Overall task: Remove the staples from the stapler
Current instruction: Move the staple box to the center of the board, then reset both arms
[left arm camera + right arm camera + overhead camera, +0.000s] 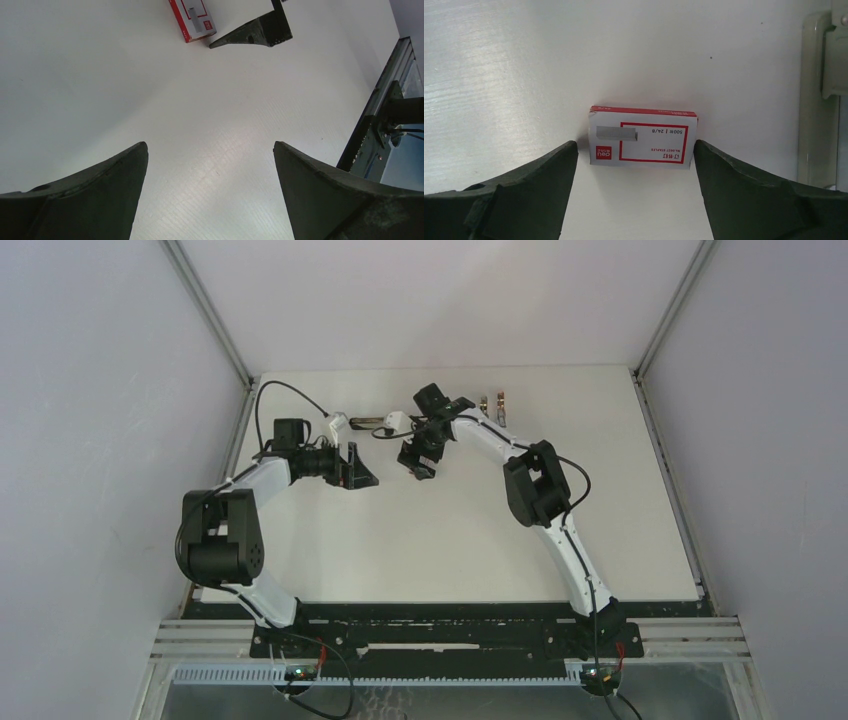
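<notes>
From above, both arms reached over the white table [450, 550] toward its far side. The left gripper [362, 472] hung with its jaws spread wide and nothing between them. The right gripper [420, 468] pointed down close beside it. The stapler [378, 423] lay just beyond the two, near the far edge. Two small metal tools lay apart from the stapler, further right along that edge.

In the left wrist view, the left gripper [210, 150] stood wide open over bare table, holding nothing. The red-and-white box [195, 20] lay ahead, with one dark finger [260, 32] of the other arm just beside it.

In the right wrist view, the right gripper [635, 147] straddled the box [642, 136] lying flat on the table. Its jaws were wide: one tip sat at the box's corner, while the other stood a little clear, so no grip showed. The stapler [819, 100] sat at the right margin, near the box but apart from it. No staples could be made out here
</notes>
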Controlling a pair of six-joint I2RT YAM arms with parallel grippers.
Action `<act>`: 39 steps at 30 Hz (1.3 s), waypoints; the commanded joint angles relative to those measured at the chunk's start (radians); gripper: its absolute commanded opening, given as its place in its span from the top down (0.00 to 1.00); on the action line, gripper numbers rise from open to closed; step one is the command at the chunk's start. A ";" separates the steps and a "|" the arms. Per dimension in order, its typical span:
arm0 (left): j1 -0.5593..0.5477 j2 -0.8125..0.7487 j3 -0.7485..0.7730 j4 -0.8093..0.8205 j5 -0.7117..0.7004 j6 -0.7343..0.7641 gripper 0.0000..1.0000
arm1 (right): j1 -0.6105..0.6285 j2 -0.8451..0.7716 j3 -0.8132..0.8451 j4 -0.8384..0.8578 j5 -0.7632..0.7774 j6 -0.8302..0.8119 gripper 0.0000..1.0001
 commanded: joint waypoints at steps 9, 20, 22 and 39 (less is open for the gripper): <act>0.004 -0.058 0.009 -0.004 -0.018 0.010 0.00 | 0.029 -0.158 0.024 -0.031 0.150 -0.015 0.01; 0.063 -0.336 0.048 -0.187 -0.196 0.159 0.00 | -0.050 -0.810 -0.547 0.136 0.394 0.338 0.00; 0.087 -0.395 0.040 -0.220 -0.229 0.184 0.00 | -0.092 -0.935 -0.691 0.185 0.387 0.399 0.00; 0.127 -1.091 -0.289 -0.186 -0.744 0.082 0.00 | -0.338 -1.661 -1.288 0.317 0.478 0.574 0.00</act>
